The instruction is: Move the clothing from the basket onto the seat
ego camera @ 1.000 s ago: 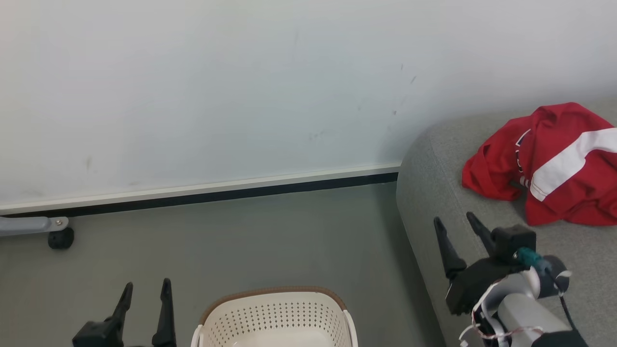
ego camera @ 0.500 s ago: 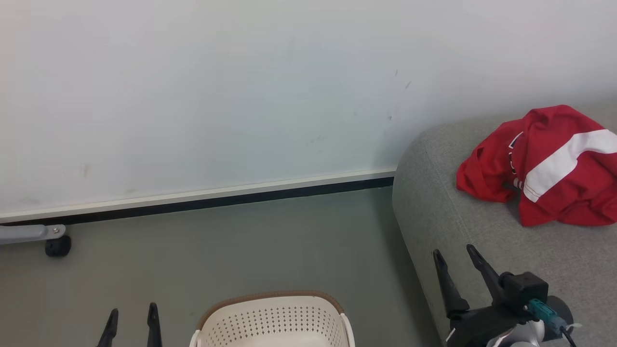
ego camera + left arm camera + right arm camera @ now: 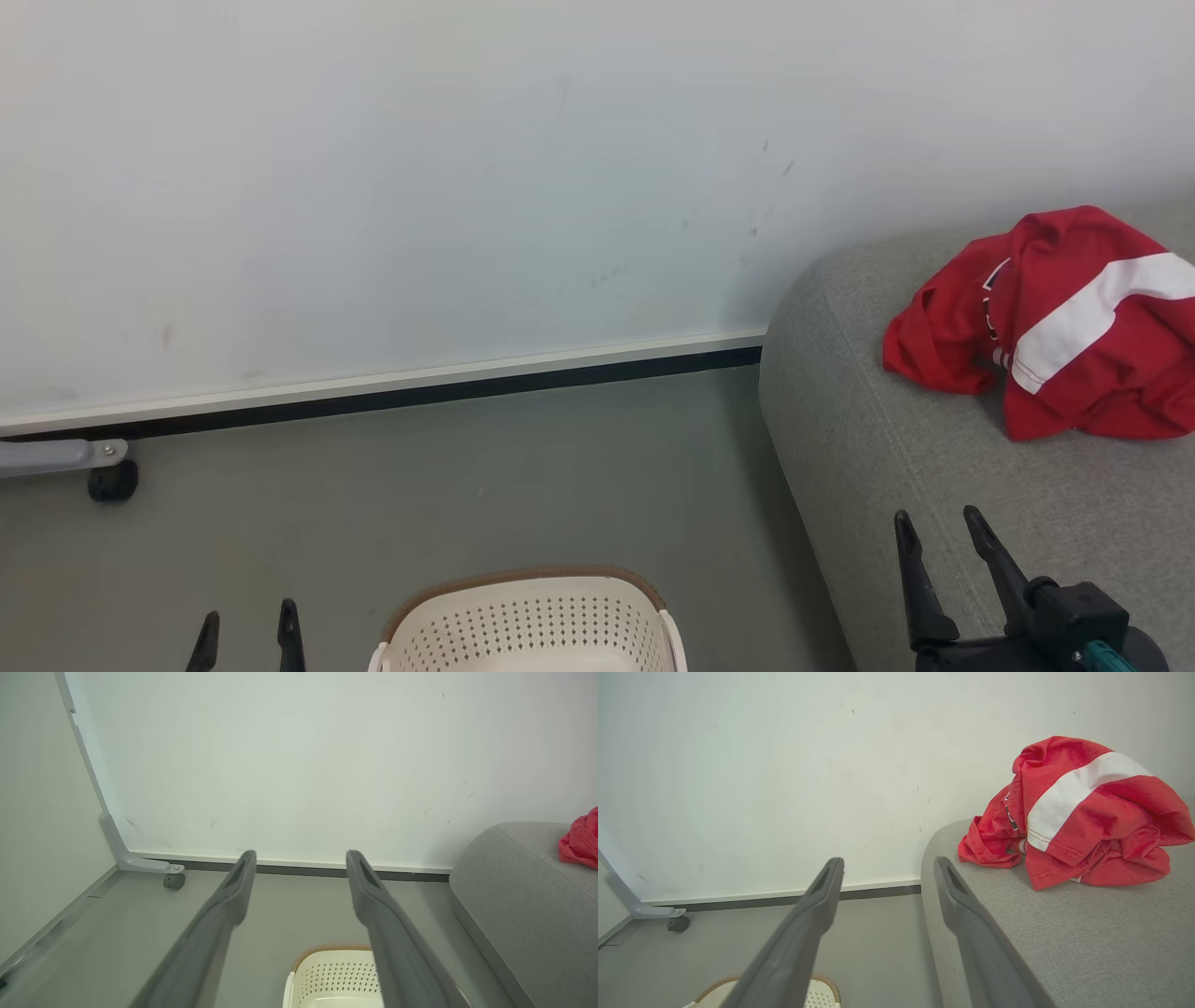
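Beyond the right claw [image 3: 936, 514], the seat [image 3: 868, 439] is matt woven cloth; the basket [image 3: 532, 621] smooth perforated plastic (braided-look rim).

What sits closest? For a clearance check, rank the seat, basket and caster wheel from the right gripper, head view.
1. Seat, just beneath the right gripper.
2. Basket, on the floor to its left.
3. Caster wheel, far left by the wall.

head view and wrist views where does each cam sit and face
Head view: on the head, facing forward and down at wall, basket, seat; left end effector and right end effector at bottom.
Left wrist view: on the left wrist, facing the wall along its open fingers.
Right wrist view: on the right wrist, facing the seat corner and clothing past its fingers.
All three show basket, seat, clothing.
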Controlling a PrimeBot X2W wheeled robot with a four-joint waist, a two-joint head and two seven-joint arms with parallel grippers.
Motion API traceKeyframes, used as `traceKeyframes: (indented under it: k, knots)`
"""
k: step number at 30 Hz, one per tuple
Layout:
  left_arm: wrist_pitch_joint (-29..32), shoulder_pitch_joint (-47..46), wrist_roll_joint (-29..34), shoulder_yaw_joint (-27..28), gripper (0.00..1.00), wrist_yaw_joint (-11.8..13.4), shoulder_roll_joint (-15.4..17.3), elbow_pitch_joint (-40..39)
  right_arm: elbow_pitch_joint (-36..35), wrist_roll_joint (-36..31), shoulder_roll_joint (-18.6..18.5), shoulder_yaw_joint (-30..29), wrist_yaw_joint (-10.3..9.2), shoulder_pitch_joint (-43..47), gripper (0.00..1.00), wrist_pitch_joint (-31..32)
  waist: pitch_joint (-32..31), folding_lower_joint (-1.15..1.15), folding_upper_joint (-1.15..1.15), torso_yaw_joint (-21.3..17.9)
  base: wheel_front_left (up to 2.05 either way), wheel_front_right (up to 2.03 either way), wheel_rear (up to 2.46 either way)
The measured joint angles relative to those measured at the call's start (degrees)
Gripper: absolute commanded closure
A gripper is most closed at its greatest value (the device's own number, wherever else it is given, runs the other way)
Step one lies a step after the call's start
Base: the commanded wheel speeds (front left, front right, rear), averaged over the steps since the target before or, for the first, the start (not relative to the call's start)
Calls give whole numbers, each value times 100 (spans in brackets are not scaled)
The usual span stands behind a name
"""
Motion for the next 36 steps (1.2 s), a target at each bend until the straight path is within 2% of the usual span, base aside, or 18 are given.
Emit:
traceKeyframes:
  k: [8,20,21,28,36]
  knots:
    - [0,52,102,32,0,0,-1,-86,-318,-323,116,-345,0,240,0,-14,-51,0,0,11,0,0,0]
    - [37,62,183,37,0,0,0,-93,-563,-579,269,-522,0,450,0,-15,-72,0,0,48,0,0,0]
    - [46,63,178,32,100,-4,-11,-46,-524,-579,285,-511,2,454,100,-11,-72,0,0,49,0,0,0]
    - [119,165,79,22,100,-18,-142,240,-216,-505,399,-498,19,666,100,74,-66,0,0,52,0,0,0]
    - [288,121,-435,103,100,-147,-182,301,-163,36,456,-704,120,635,100,231,-18,0,0,84,0,0,0]
